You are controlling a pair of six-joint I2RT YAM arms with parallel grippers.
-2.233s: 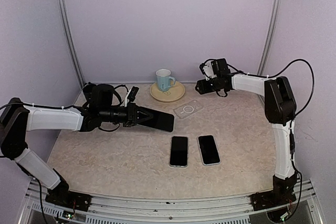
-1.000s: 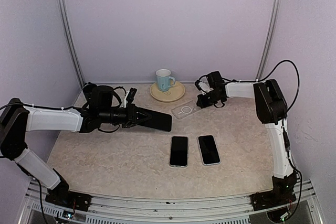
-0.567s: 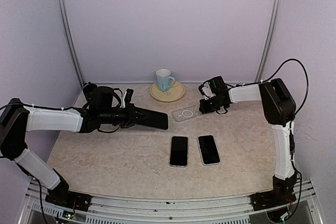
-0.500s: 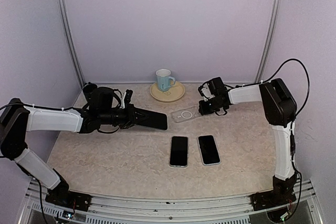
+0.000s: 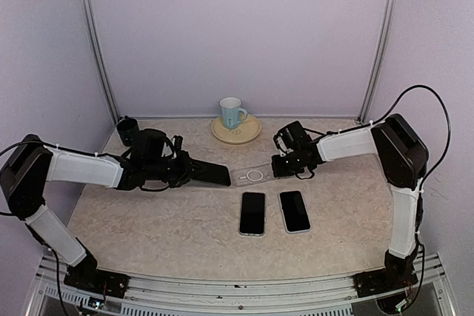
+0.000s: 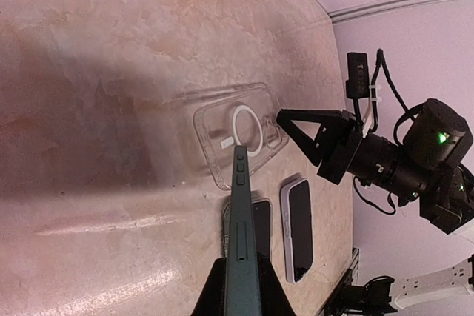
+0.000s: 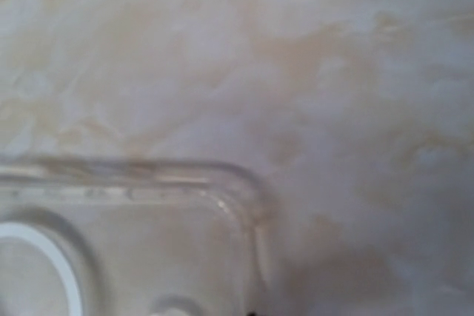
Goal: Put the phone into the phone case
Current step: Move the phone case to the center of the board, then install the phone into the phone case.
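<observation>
A dark phone (image 5: 212,174) is held flat in my left gripper (image 5: 189,172), which is shut on it. In the left wrist view the phone (image 6: 241,212) shows edge-on, its far tip over the near end of the clear phone case (image 6: 235,132). The case (image 5: 252,176) lies on the table just right of the phone's tip. My right gripper (image 5: 278,166) is low at the case's right end, shut on its rim. In the right wrist view only a rounded corner of the case (image 7: 229,190) shows, with the fingers almost out of frame.
Two other phones (image 5: 252,213) (image 5: 294,211) lie side by side in front of the case. At the back stands a blue mug (image 5: 232,112) on a cream plate (image 5: 250,133). A black cup (image 5: 127,131) stands at the back left.
The right gripper came down to the case's end, shut, and moved nearer and leftward, with the case moving along. The left gripper brought the phone lower and closer to the case.
</observation>
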